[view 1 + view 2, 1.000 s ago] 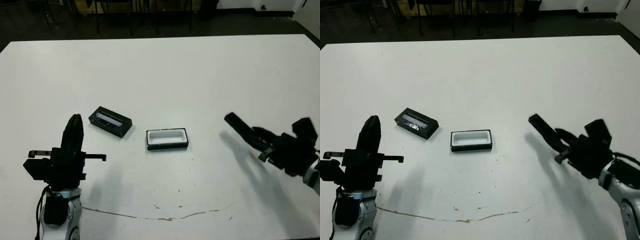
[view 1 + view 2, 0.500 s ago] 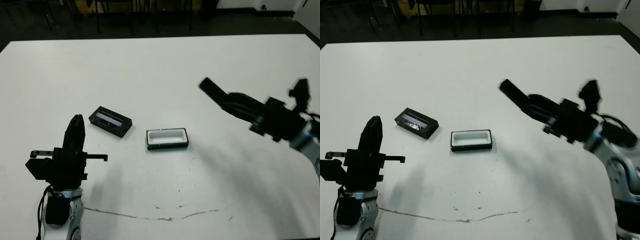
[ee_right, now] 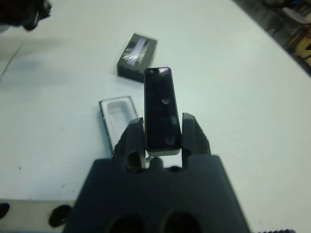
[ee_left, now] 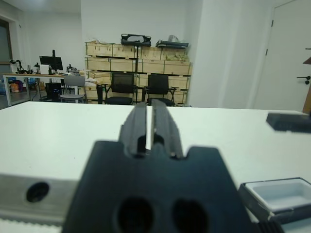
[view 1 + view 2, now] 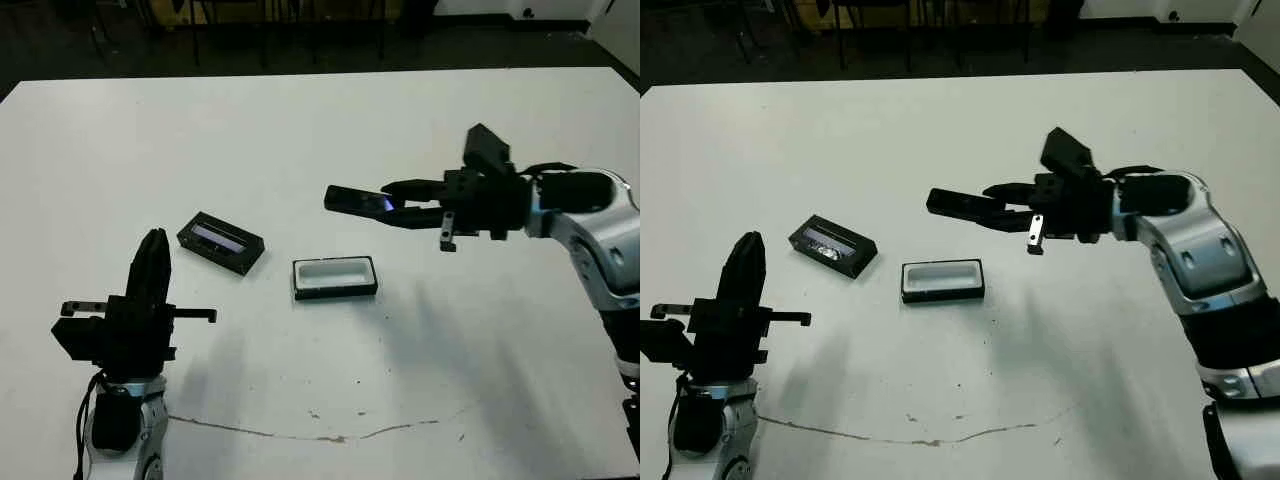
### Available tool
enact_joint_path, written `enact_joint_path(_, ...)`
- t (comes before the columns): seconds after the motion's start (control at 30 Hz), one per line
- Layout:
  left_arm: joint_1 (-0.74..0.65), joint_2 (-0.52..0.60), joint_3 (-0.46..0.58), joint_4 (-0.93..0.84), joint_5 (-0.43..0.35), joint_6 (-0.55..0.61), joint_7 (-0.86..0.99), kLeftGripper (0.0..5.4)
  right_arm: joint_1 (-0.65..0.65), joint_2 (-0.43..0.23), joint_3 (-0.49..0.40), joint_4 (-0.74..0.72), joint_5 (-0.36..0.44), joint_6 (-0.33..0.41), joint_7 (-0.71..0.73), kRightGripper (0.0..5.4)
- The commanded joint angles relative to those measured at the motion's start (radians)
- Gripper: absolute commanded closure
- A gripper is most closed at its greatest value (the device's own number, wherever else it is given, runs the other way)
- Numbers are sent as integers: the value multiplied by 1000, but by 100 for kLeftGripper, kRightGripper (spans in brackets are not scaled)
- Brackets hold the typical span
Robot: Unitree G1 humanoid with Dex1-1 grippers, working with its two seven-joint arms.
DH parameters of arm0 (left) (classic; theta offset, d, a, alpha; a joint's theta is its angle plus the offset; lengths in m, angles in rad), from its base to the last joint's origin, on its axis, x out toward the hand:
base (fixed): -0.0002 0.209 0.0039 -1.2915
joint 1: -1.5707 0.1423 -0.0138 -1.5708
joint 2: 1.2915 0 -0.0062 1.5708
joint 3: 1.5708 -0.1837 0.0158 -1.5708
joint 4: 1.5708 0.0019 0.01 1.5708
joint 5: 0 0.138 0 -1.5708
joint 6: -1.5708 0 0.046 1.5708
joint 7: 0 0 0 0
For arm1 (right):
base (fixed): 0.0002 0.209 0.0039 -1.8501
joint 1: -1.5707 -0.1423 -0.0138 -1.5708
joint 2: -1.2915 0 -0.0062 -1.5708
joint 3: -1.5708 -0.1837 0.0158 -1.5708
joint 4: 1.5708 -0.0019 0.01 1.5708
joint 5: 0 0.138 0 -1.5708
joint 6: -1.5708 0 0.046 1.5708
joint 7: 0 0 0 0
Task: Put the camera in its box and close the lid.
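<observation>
My right gripper (image 5: 397, 203) is shut on the camera (image 5: 356, 199), a slim black bar with a bluish glint, holding it level above the table. The bar's free end points toward my left and hangs just beyond the box (image 5: 336, 291). In the right wrist view the camera (image 3: 160, 106) stands between the two fingers, with the box (image 3: 105, 118) and the lid (image 3: 137, 55) below. The box is a small black tray with white lining, open and empty. The lid (image 5: 221, 242), black with a silvery strip, lies to its left. My left gripper (image 5: 152, 242) is shut and empty, near the table's front left.
A thin brownish crack line (image 5: 330, 436) runs across the white table near the front edge. Beyond the far edge are a dark floor and chair legs (image 5: 265, 30). The left wrist view shows chairs and wooden crates (image 4: 136, 53) across the room.
My right arm has swung up and to the left from the table's front right, carrying the camera, which now lies level just beyond the box. The left arm has stayed put.
</observation>
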Motion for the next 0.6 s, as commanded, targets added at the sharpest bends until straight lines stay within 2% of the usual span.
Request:
enact_joint_path(0.03, 38, -2, -1, 9, 0, 14, 2, 540, -22, 11, 25, 36, -29, -26, 28, 489)
enact_joint_path(0.23, 35, 1, 2, 22, 8, 0, 0, 540, -50, 26, 68, 88, -67, -9, 68, 489)
enact_joint_path(0.43, 39, -1, -2, 17, 8, 5, 2, 540, -44, 45, 78, 118, -73, -34, 107, 489)
enact_joint_path(0.6, 42, -5, -4, 17, 8, 6, 4, 540, -47, 59, 84, 149, -71, -22, 136, 489)
